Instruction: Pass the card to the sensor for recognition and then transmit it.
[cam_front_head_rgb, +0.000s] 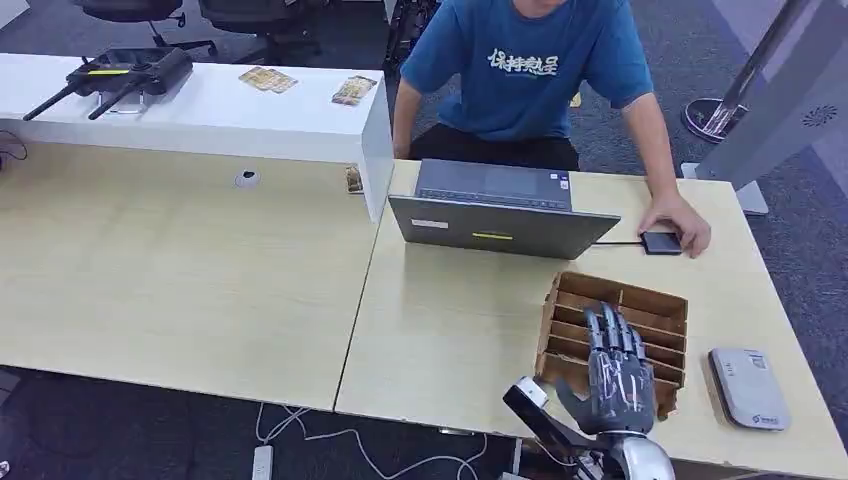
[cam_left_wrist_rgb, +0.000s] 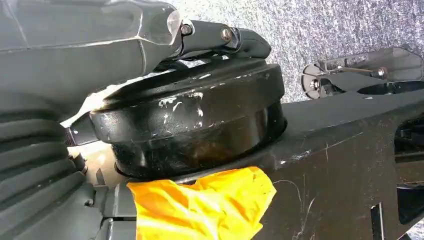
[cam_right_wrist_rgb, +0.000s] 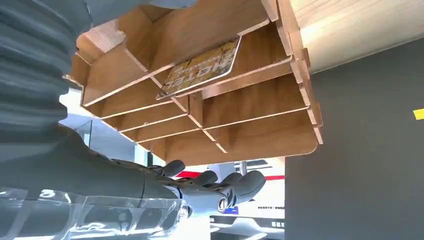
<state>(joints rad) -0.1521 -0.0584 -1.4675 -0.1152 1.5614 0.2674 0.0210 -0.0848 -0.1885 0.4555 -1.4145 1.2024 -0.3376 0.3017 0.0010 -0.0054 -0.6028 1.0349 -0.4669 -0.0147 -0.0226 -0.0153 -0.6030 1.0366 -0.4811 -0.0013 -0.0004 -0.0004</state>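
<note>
An office: pale desks (cam_front_head_rgb: 180, 270) pushed together on dark carpet (cam_front_head_rgb: 800, 240), a laptop (cam_front_head_rgb: 497, 210) at twelve o'clock, swivel chairs (cam_front_head_rgb: 255, 25) at eleven, and a power strip (cam_front_head_rgb: 263, 462) at seven.

The right hand (cam_front_head_rgb: 620, 375) is dark grey with a silver wrist. Under its fingers, the slotted rack (cam_front_head_rgb: 655, 310) is plain brown wood. The card (cam_right_wrist_rgb: 200, 67) in it is yellow with dark print. Just right of the hand, the sensor (cam_front_head_rgb: 748, 387) is pale grey. Beyond, the laptop (cam_front_head_rgb: 495, 215) is grey, the person's shirt (cam_front_head_rgb: 525, 65) blue with white lettering.
</note>
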